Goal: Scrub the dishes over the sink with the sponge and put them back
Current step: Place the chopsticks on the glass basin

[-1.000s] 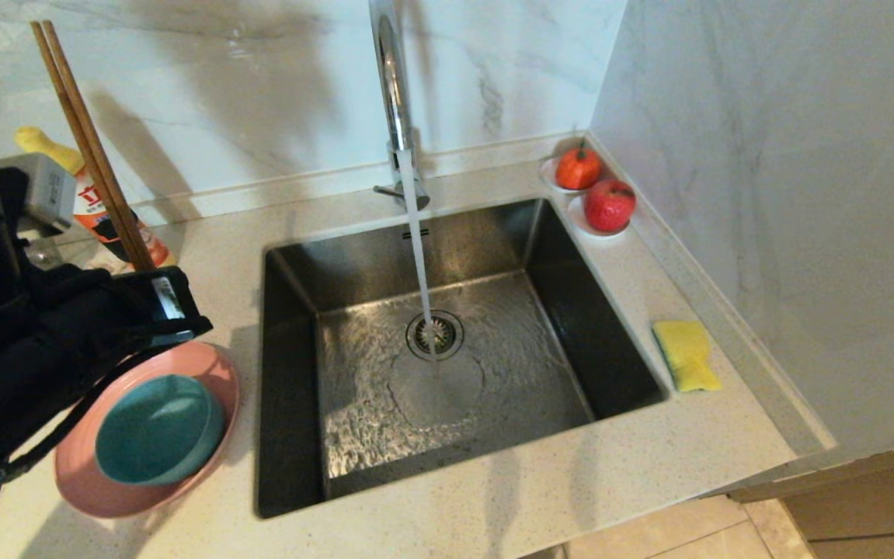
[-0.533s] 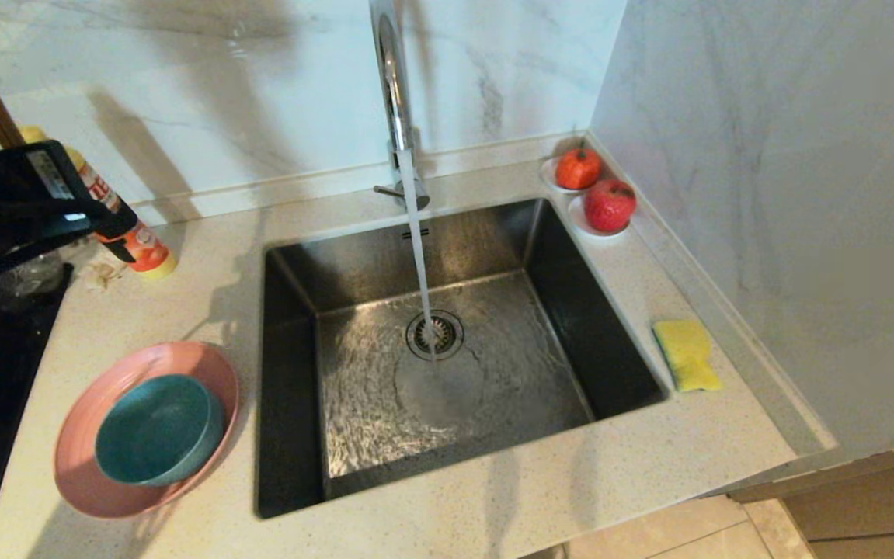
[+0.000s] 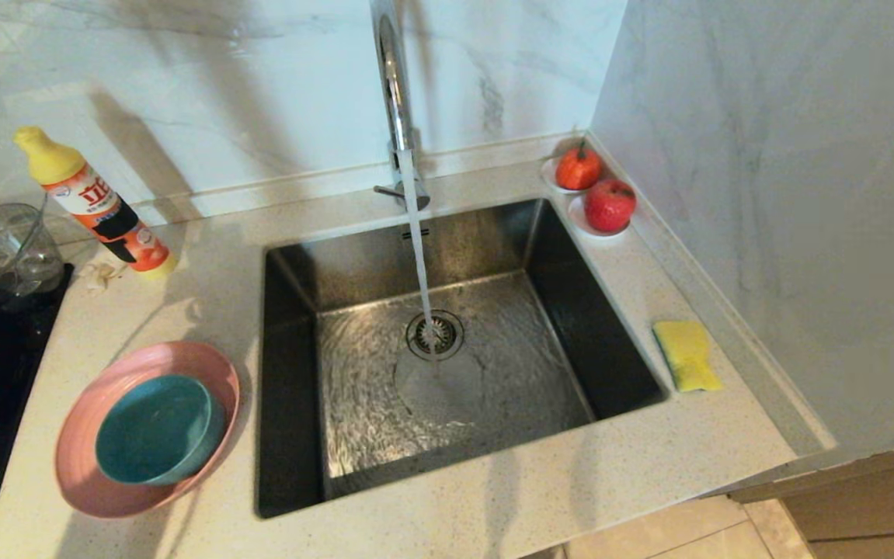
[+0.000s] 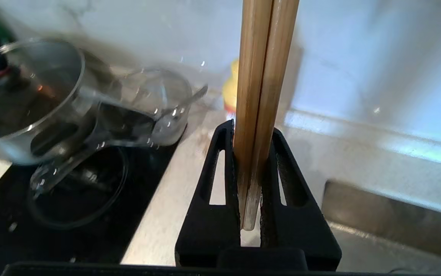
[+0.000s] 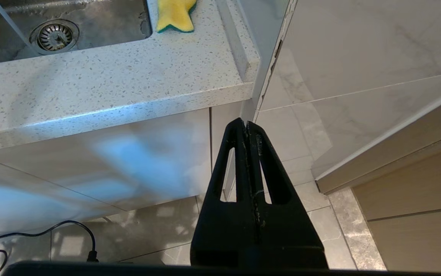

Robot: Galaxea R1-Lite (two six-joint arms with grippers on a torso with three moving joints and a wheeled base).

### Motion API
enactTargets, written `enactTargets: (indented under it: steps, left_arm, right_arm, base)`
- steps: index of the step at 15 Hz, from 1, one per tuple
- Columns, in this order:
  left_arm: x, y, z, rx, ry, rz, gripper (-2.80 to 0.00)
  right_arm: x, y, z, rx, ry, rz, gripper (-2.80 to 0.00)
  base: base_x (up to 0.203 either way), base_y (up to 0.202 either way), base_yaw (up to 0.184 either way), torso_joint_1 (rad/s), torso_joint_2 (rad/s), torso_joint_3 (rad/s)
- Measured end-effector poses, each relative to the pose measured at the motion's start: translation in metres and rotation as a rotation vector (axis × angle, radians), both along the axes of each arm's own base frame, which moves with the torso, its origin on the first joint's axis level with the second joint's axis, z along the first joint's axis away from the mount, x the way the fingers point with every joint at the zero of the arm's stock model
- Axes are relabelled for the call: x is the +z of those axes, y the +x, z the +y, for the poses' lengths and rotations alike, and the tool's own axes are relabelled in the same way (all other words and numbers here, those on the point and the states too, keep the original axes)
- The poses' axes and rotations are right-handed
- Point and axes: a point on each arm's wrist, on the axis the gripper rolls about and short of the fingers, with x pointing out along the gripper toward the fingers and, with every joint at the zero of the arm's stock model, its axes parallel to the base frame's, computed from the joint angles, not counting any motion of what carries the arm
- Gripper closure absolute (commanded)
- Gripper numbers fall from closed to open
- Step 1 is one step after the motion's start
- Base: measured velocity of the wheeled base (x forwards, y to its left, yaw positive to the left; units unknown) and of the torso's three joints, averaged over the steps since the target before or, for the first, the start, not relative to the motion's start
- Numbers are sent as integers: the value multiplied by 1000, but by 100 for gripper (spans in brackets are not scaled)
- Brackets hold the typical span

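The left gripper [image 4: 251,149] is clenching its fingers on the chopsticks [image 4: 264,76], which are running lengthwise straight out past the fingertips; the sink [image 3: 447,365] is lying toward three o'clock; the right gripper [image 5: 246,128], pressed together and empty, is hanging below the bench [image 3: 493,505].

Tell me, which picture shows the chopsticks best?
The left wrist view: the chopsticks fill the middle, clamped in the left pincer. The head view and the right wrist view do not show them at all.
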Motion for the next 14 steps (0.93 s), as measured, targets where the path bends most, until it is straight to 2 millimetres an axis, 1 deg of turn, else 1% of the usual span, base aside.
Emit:
enactTargets:
  steps: [2,4,8,10,11,14]
  left_arm:
    - [5,-1,18,21,7,-9,0]
    - [8,-4,45,60,12,-6,0]
    - [8,-23,97,104,31,1,0]
    - [3,-33,119,118,45,4,0]
    - [-3,-34,130,121,51,7,0]
    - [-16,-27,153,154,47,21,0]
  right_arm:
    - [0,0,0,0,0,0,0]
    - [0,0,0,0,0,0,0]
    - [0,0,0,0,0,0,0]
    - [0,0,0,0,0,0,0]
    - [0,0,0,0,0,0,0]
    - [0,0,0,0,0,1,0]
  base:
    - [0,0,0,0,0,0]
    - [0,0,0,0,0,0]
    - [0,0,0,0,0,0]
    - [0,0,0,0,0,0]
    - [0,0,0,0,0,0]
    - [0,0,0,0,0,0]
